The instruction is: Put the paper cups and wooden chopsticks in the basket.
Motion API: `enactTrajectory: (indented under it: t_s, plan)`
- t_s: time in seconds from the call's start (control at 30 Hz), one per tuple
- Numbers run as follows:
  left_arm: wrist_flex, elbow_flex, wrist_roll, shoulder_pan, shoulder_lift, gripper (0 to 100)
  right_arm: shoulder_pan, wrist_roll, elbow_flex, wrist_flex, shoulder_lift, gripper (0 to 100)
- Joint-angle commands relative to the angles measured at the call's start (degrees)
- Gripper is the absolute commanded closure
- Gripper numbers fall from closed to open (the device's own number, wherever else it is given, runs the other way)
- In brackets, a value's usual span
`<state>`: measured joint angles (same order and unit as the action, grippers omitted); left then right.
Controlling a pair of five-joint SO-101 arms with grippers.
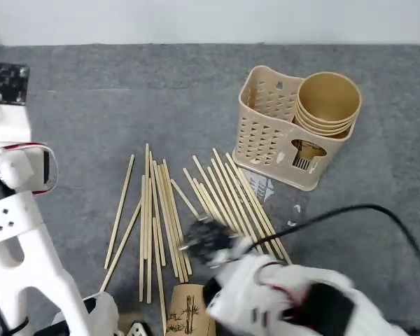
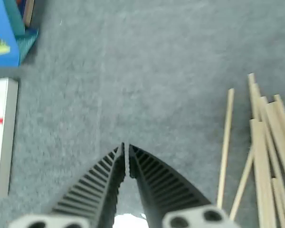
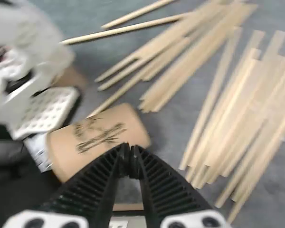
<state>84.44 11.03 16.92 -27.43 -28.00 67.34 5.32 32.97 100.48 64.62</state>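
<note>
Right gripper (image 3: pixel 129 154) is pinched closed, tips touching, nothing in it. It hangs just over the cup (image 3: pixel 97 137), which lies on its side at the near edge of the mat (image 1: pixel 126 91). Left gripper (image 2: pixel 125 148) is closed too and empty, over bare mat, with the nearest chopsticks (image 2: pixel 261 156) off to one side.

The chopsticks (image 1: pixel 161 210) are fanned flat across the middle of the mat, many of them touching or overlapping. The basket (image 1: pixel 266 133) stands beyond them, and a stack (image 1: pixel 329 98) of cups already sits in one compartment.

The cup looks the touchy one to me. It's paper, so it's light and thin-walled, and it'll likely roll if I nudge it or crumple if I clamp hard. I'd open wide and take it across the body near the rim, where the rolled edge stiffens it, and squeeze gently.

The sticks should be stiff, light and smooth, but they're thin and lie tight against the soft mat. I'd pinch across the middle of one at the edge of the fan so it balances and doesn't swing. Grabbing into the pile risks dragging its neighbours along.
</note>
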Motion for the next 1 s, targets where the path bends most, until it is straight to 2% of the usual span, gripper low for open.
enactTrajectory:
  t_s: [0.0,0.17,0.47,0.6,0.73,0.87,0.97]
  plan:
    - [-4.5,2.4,0.5,-2.5,-1.8,98,10.1,3.6,-0.3,2.3,-7.5,99.1]
    - [-8.9,7.0,1.2,-5.8,-1.8,98,20.7,6.0,-0.5,2.0,-15.1,99.1]
    - [-16.6,16.2,4.0,-9.0,-1.7,98,26.8,7.5,-0.4,-1.1,-20.3,98.3]
    - [-19.1,19.4,4.4,-9.7,-1.7,98,27.6,7.8,-0.4,-1.0,-24.1,87.7]
    - [-20.4,20.0,4.4,-10.2,-1.7,98,27.9,12.4,-0.4,-0.7,-27.6,79.1]
    - [-20.3,20.1,4.4,-10.2,-1.7,98,27.9,12.8,-0.3,-0.5,-29.6,78.6]
    - [-20.2,20.1,4.4,-10.2,-1.7,98,27.6,16.2,-0.3,-0.5,-30.4,78.6]
